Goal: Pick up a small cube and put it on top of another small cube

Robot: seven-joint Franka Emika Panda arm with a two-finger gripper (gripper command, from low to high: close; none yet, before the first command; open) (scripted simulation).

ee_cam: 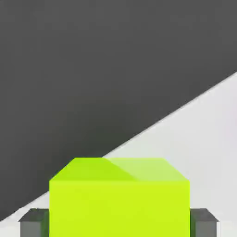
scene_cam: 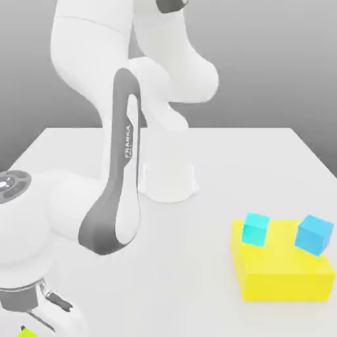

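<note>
Lime cube (ee_cam: 119, 208) in the gripper (ee_cam: 119, 224): a finger lies against each of two opposite faces, clamped on it. The squared grip suits stacking, I judge; the cube should come down flat and let go evenly. In the exterior view it peeks out at the bottom left corner, under the hand, well apart from the others.

Cyan cube (scene_cam: 255, 230) sits near the far left corner of the yellow block (scene_cam: 284, 287), blue cube (scene_cam: 314, 235) by its right edge, turned askew. The block serves as a raised stand. Either could be the base of the stack; cyan looks the safer seat, blue being so close to the edge. From here I can't fairly say whether blue overhangs.

Lifting looks done, stacking not. Next: carry across, high enough to clear the block, turn to match, lower gently. A knock could send a cube off.

Desk (scene_cam: 178, 263) pale and smooth, arm (scene_cam: 108, 197) mounted towards its far edge. Behind, a plain grey backdrop (scene_cam: 257, 66); light even, room bare-looking.
</note>
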